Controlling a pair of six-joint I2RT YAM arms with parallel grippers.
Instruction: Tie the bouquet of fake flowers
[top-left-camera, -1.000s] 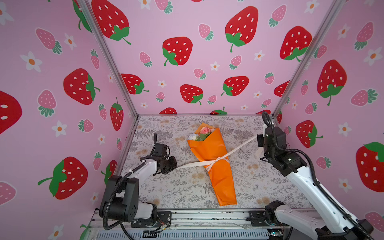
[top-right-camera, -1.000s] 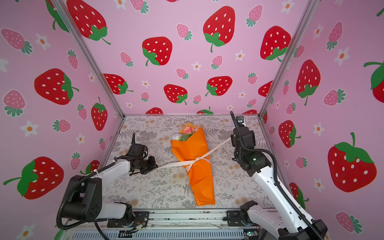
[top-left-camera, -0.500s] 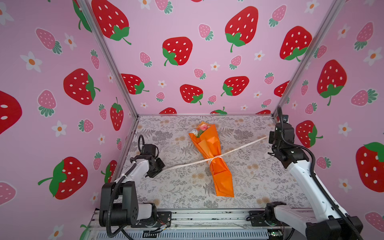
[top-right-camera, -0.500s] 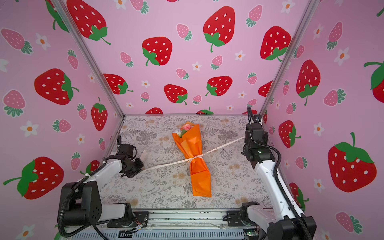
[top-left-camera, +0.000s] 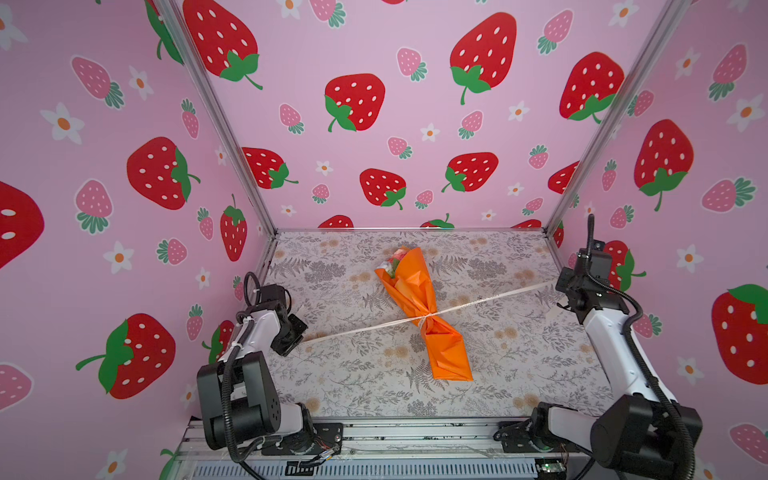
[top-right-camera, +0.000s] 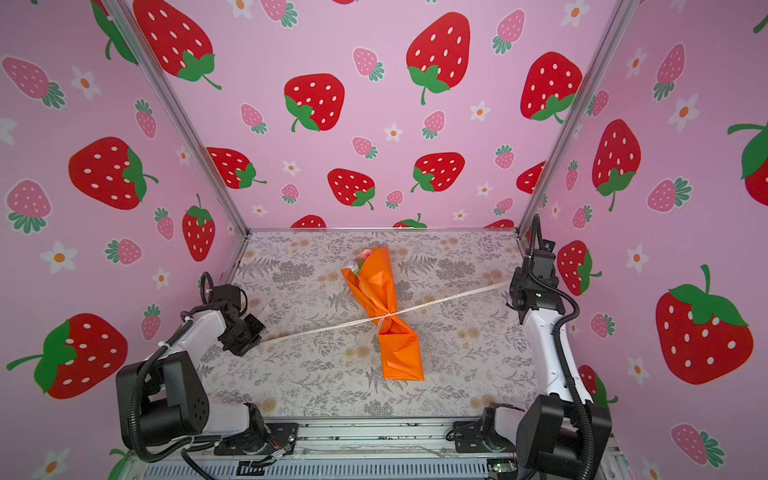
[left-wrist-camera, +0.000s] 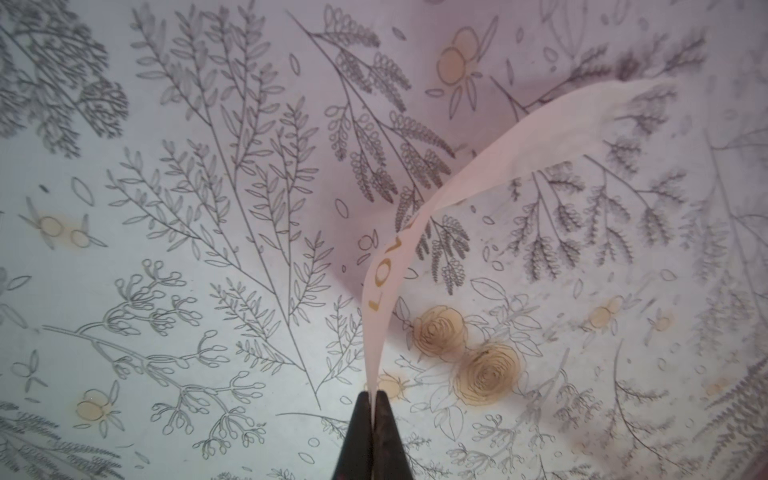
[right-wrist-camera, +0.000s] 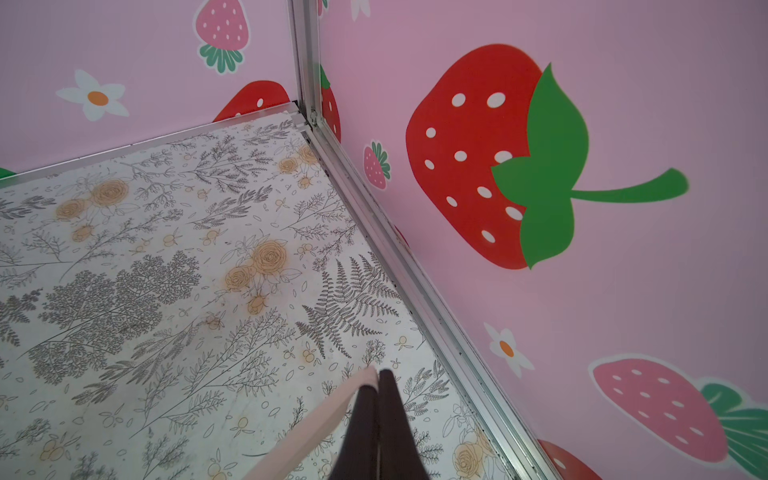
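The bouquet of fake flowers lies mid-table in orange wrapping paper, its flower heads peeking out at the far end. A cream ribbon is knotted round the wrap's waist and stretches taut to both sides. My left gripper is shut on the ribbon's left end, low over the table. My right gripper is shut on the right end, close to the right wall.
Pink strawberry walls enclose the floral table on three sides. A metal frame rail runs just beside my right gripper. The arm bases stand on the front rail at the table's near edge.
Both grippers have moved apart toward the side walls, pulling the ribbon straight. The knot has cinched and the orange wrap has narrowed at its waist.
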